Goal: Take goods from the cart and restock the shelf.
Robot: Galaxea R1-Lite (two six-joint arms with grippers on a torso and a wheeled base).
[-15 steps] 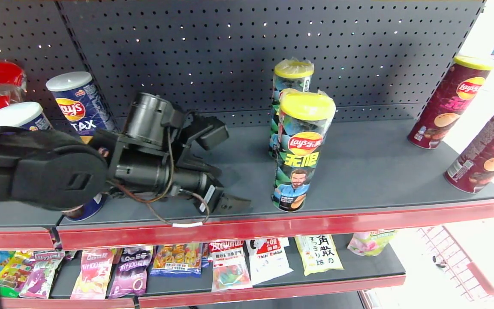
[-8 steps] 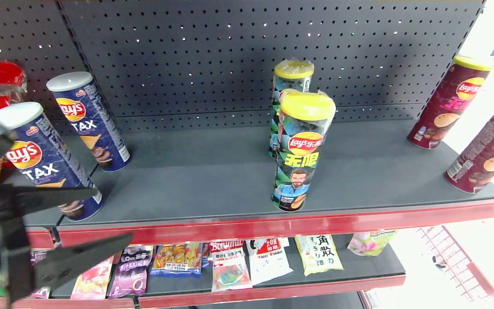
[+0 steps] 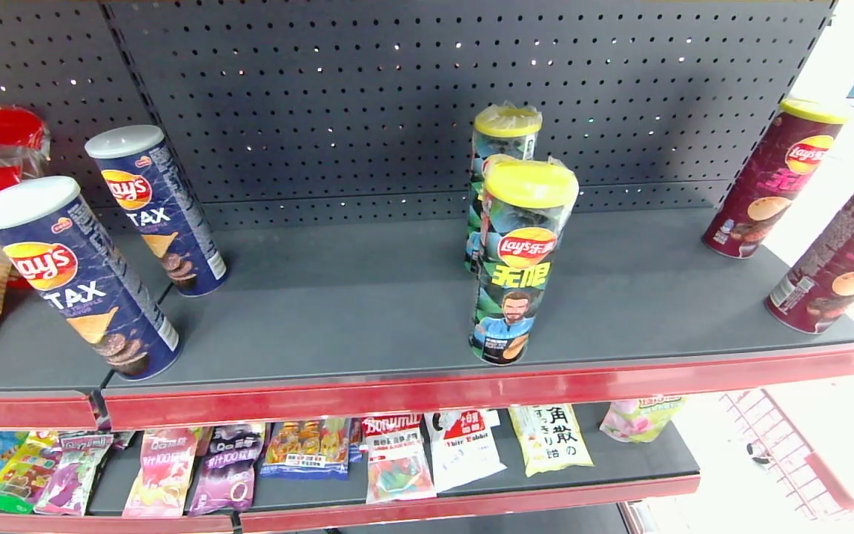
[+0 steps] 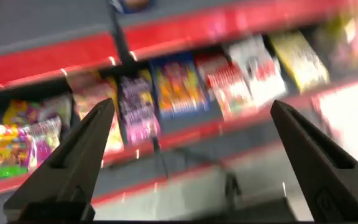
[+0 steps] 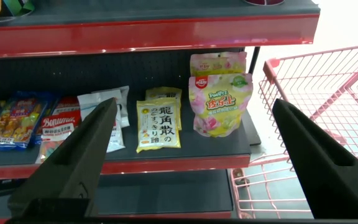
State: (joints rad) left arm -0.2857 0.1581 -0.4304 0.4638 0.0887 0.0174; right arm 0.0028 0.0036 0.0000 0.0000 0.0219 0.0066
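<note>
step: likely fetching more goods | left hand (image 4: 191, 104) spread wide, empty | right hand (image 5: 194, 102) spread wide, empty | chip cans (image 3: 520, 259) upright on shelf (image 3: 368, 297) | cart (image 5: 328, 93) near shelf's right end | next – reach into cart, grip one item

Grey shelf (image 3: 368, 311), blue cans (image 3: 78, 282), green cans (image 3: 520, 259), maroon cans (image 3: 768, 185)

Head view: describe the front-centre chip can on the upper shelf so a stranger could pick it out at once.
Start at the dark upper shelf with the red front lip. Near the middle of that lip stands an upright green-and-black can with a yellow lid. A matching can stands directly behind it; the blue cans are left, the maroon cans right.
</note>
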